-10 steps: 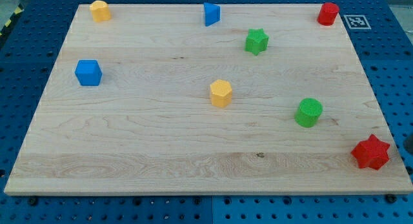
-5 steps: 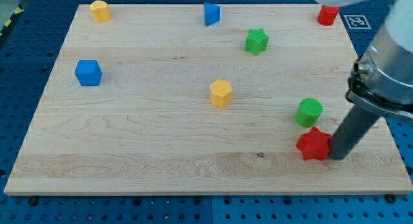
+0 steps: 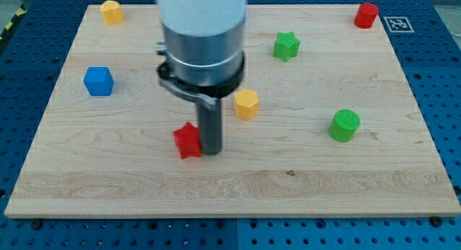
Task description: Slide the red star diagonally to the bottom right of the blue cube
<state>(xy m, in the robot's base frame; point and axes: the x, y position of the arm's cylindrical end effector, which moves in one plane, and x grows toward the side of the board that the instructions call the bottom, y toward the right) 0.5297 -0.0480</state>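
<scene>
The red star (image 3: 188,140) lies on the wooden board (image 3: 302,185), left of centre in the lower half. My tip (image 3: 212,150) stands right against its right side. The blue cube (image 3: 99,81) sits near the board's left edge, up and to the left of the star. The arm's body hides the board's top middle.
A yellow hexagonal block (image 3: 247,104) sits just right of the rod. A green cylinder (image 3: 345,125) is at the right, a green star (image 3: 287,45) above it, a red cylinder (image 3: 366,15) at the top right corner, a yellow block (image 3: 111,11) at the top left.
The red star has slid from the board's bottom right corner leftward to left of centre, with my tip pushing on its right side. The arm now covers the blue block at the top middle.
</scene>
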